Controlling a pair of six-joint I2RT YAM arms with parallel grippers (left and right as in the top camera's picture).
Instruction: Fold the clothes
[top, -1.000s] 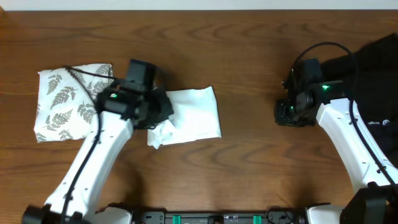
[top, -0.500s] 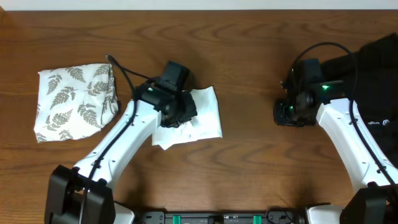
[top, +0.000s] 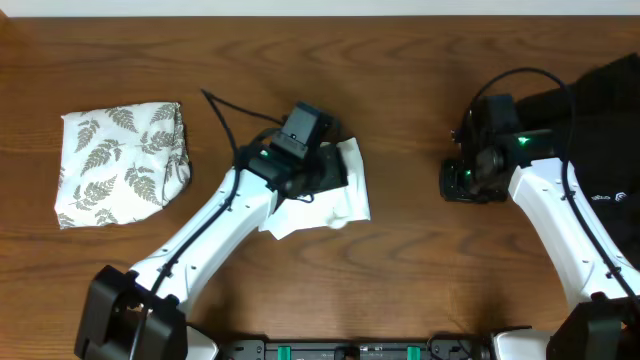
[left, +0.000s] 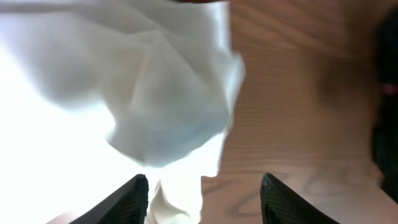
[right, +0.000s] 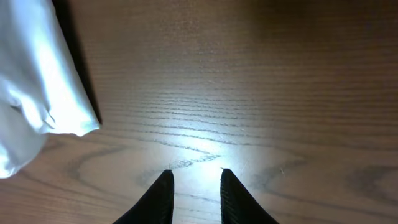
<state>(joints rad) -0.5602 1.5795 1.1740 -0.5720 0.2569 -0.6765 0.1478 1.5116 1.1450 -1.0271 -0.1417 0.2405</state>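
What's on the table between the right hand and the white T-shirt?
Only bare wooden table, seen in the overhead view: the right hand and the white T-shirt lie apart.

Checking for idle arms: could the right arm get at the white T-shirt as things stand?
Probably yes: only bare table lies between the right gripper and the white T-shirt. The left gripper sits over its near side, so they might crowd.

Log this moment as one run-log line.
left gripper: open, over white T-shirt | right gripper: open, empty, above table | white T-shirt: crumpled, not neatly folded | fern-print cloth: folded, left side
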